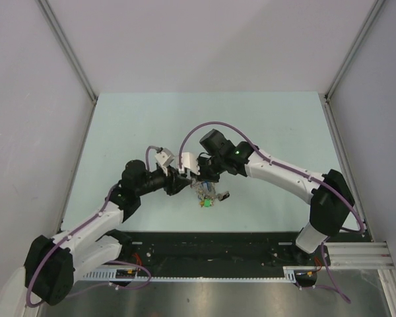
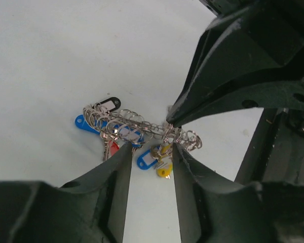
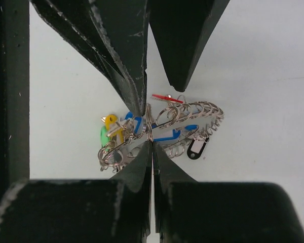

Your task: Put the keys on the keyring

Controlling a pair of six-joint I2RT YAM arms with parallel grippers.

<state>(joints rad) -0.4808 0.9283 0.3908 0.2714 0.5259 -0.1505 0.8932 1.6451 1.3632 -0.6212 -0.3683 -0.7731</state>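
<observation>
The keyring (image 2: 137, 124) is a silver wire ring crowded with small split rings, just over the pale table. Keys hang from it with a black tag (image 2: 109, 105), blue tags (image 2: 83, 123), a yellow tag (image 2: 164, 169) and a red tag (image 2: 113, 149). In the right wrist view the keyring (image 3: 192, 109) carries green (image 3: 104, 136) and yellow (image 3: 110, 124) tags. My right gripper (image 3: 152, 143) is shut on the ring's wire. My left gripper (image 2: 151, 144) is open and its fingers straddle a stretch of the ring. In the top view both grippers meet over the bunch (image 1: 208, 193).
The pale green table (image 1: 152, 125) is walled by grey panels at the back and both sides. A black strip (image 1: 211, 247) and a metal rail run along the near edge by the arm bases.
</observation>
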